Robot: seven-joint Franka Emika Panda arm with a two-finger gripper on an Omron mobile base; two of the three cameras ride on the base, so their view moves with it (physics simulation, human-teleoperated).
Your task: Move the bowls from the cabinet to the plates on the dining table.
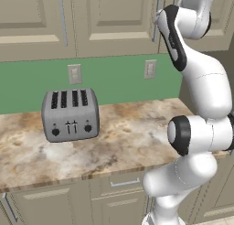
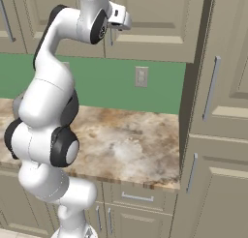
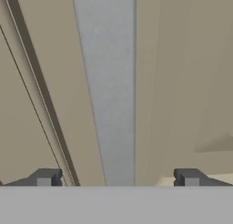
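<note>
And here's the white arm stretched right up to the beige panelled wall cabinet (image 1: 114, 18), doors shut as far as I can see — so the bowls can't be seen from here; presumably they sit on the shelf behind those doors. In the hand view the pincer (image 3: 117, 177) is spread wide, one dark fingertip (image 3: 44, 177) either side of the long silver bar handle (image 3: 109, 91), nothing gripped yet. That handle is the thing to take first: rigid metal, smooth and likely a bit slick, so I'd say a square pinch across the bar is wanted, then a pull that follows the door's swing. The door itself should be light but hinged — drag it straight out and the grip could slip off.

Around it: a grey four-slot toaster (image 1: 70, 115) stands on the mottled stone table (image 1: 132, 141) below, well off to the arm's left and clear of the door's path. Two pale wall sockets (image 1: 74, 74) sit on the green backsplash (image 1: 114, 77). On the right side a tall beige unit (image 2: 218, 111) juts forward beside the worktop — that corner could crowd the elbow.
</note>
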